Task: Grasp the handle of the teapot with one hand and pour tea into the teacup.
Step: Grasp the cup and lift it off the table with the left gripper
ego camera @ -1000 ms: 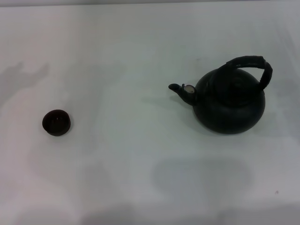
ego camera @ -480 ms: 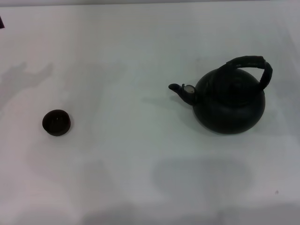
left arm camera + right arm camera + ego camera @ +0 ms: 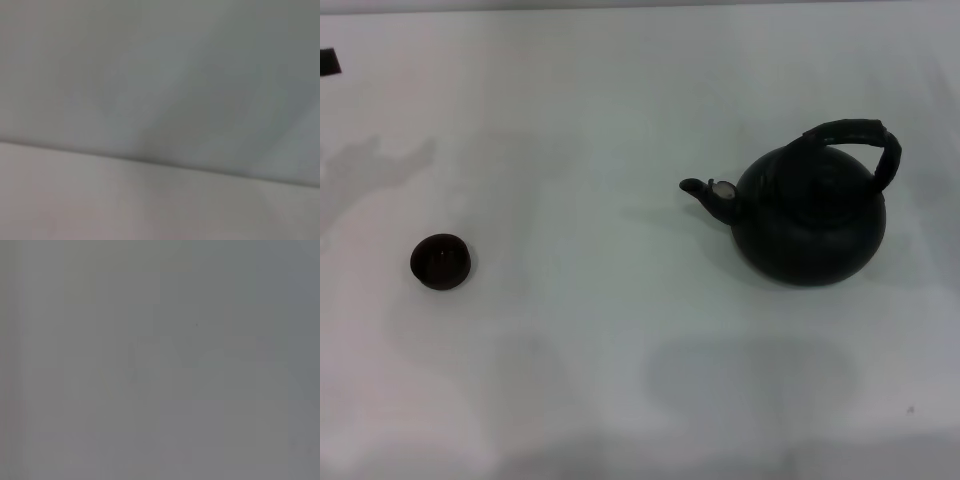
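Note:
In the head view, the matte black teapot [image 3: 810,225] stands upright on the white table at the right. Its spout [image 3: 705,192], with a pale mark at the base, points left. The rough black handle [image 3: 860,135] arches over its top, and nothing touches it. The tiny dark teacup [image 3: 441,261] stands alone at the left, far from the pot. A small dark piece [image 3: 328,62] shows at the left edge, apparently part of my left arm or gripper, well behind the cup. My right gripper is out of view. Both wrist views show only blurred grey surface.
The white table [image 3: 620,330] spreads across the whole head view, with a wide bare stretch between cup and pot. Soft arm shadows [image 3: 370,165] lie on the table at the far left and along the front.
The dark piece at the left edge has come further into view. The shadow at the far left has shifted. Teapot and teacup have not moved.

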Controlling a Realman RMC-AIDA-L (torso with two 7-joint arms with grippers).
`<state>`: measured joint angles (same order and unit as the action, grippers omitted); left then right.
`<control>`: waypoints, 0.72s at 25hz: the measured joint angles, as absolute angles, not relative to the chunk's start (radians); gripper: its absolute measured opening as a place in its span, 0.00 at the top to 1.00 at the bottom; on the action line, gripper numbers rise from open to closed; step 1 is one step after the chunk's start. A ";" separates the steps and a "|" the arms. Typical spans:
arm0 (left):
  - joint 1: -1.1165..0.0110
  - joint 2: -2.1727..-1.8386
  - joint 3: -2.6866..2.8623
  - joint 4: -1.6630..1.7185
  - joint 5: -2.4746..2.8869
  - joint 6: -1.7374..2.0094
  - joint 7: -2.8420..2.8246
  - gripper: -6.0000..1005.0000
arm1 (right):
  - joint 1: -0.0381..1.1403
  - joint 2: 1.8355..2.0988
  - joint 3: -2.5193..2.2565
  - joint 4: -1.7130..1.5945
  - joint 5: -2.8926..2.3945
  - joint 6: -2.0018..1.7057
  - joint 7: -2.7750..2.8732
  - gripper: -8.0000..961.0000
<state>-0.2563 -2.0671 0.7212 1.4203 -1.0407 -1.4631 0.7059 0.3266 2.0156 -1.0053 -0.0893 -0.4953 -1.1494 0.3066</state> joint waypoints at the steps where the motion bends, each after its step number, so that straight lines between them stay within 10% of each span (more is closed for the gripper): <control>1: -0.265 -2.067 0.722 1.420 -1.019 -1.466 0.697 0.16 | 0.327 2.016 -1.005 -0.089 -0.495 -1.149 0.307 0.11; 18: -0.404 -2.068 0.939 1.251 -0.760 -1.481 0.553 0.13 | 0.331 2.016 -1.002 -0.085 -0.494 -1.149 0.301 0.11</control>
